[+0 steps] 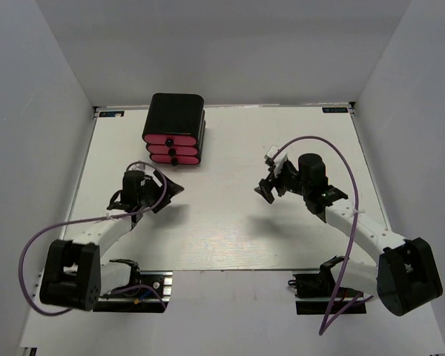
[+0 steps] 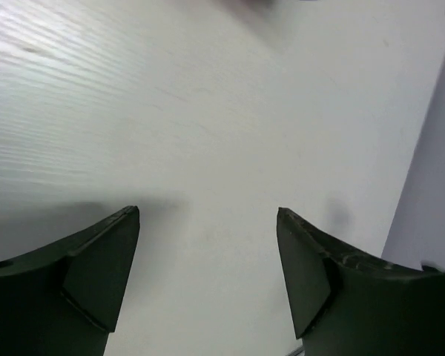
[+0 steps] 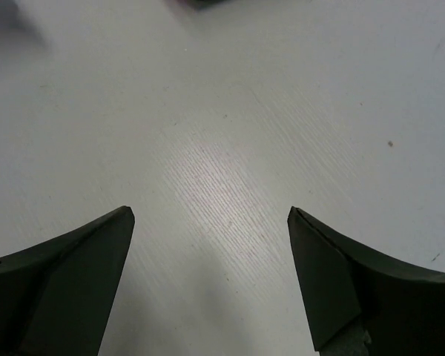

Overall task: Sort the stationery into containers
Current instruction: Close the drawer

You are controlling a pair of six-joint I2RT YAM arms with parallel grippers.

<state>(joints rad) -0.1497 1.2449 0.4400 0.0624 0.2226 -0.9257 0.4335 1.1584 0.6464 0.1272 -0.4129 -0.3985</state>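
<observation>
Far on the worktop (image 1: 222,237), left of centre: drawer box (image 1: 175,130).
Left claw (image 2: 208,215) and right claw (image 3: 211,215) hang spread over the worktop, nearer than the box, well apart.

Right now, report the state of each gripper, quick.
Left gripper: open, holding nothing.
Right gripper: open, holding nothing.
</observation>
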